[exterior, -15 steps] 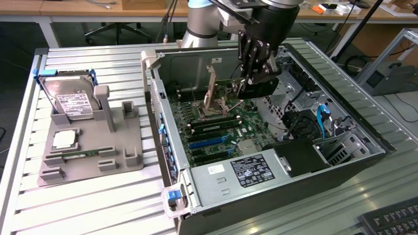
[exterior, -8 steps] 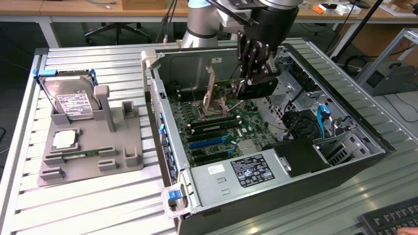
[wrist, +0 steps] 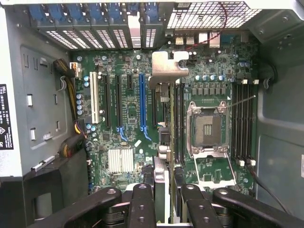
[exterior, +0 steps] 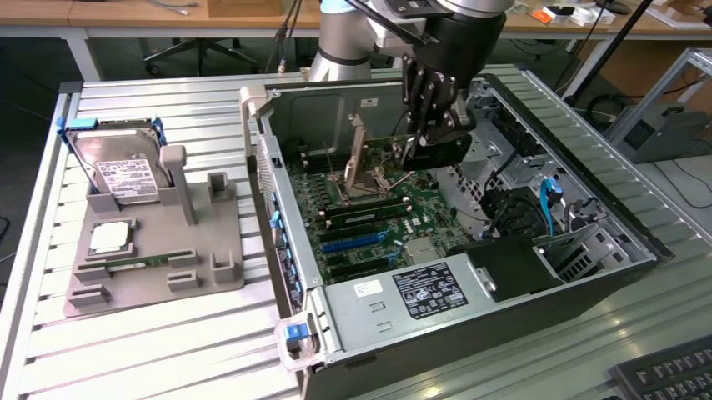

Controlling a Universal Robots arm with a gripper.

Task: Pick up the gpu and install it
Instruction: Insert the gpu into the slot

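The gpu (exterior: 436, 153) is a thin dark card that hangs inside the open computer case (exterior: 623, 250), just above the motherboard (exterior: 428, 221). My gripper (exterior: 429, 137) reaches down into the case and is shut on the card's upper edge. In the wrist view the gpu (wrist: 167, 69) is seen edge-on, with its silvery bracket toward the case's rear slot openings. It lies between the long blue slot (wrist: 141, 102) and the memory slots, and one black finger (wrist: 142, 204) presses on each side of it. The gripper (wrist: 165, 190) holds the card upright over the expansion slots.
A grey fixture (exterior: 212, 275) at the exterior view's left holds a hard drive (exterior: 122, 171), a processor (exterior: 112, 237) and a memory stick (exterior: 128, 265). Inside the case are the power supply (exterior: 428, 292), an open processor socket (wrist: 206, 128), a white slot (wrist: 93, 102) and loose cables (wrist: 71, 128).
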